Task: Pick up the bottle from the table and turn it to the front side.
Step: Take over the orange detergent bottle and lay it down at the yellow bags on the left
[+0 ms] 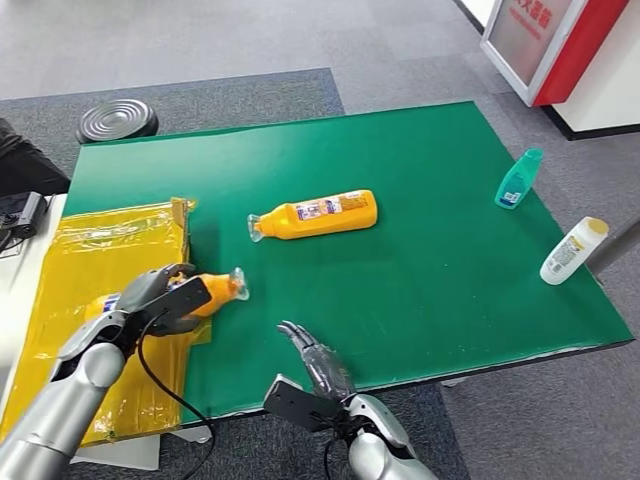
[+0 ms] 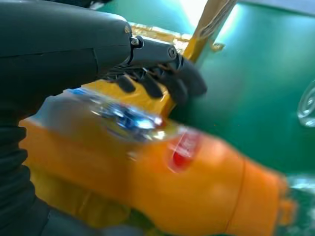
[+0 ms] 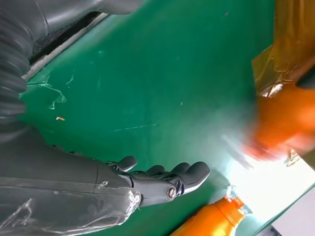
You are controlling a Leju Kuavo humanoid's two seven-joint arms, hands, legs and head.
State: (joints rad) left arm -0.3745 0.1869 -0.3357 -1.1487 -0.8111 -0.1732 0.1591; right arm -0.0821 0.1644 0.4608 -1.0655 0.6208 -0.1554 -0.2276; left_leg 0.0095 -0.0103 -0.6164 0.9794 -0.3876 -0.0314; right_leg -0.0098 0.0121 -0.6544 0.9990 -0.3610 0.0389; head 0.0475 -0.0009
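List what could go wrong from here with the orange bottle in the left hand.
1. The left hand holds the orange bottle by its body with the capped end jutting out; turning it could let it slip.
2. It sits over the yellow box, whose edge could catch the bottle.
3. The open right hand is apart, so it cannot steady a slip.

Left hand (image 1: 162,298) grips orange bottle (image 1: 219,290) at the counter's (image 1: 423,150) left edge, over yellow bag (image 1: 90,260). Right hand (image 1: 317,362) spread, holding nothing, at near edge. Second orange bottle (image 1: 317,214) lies mid-counter.
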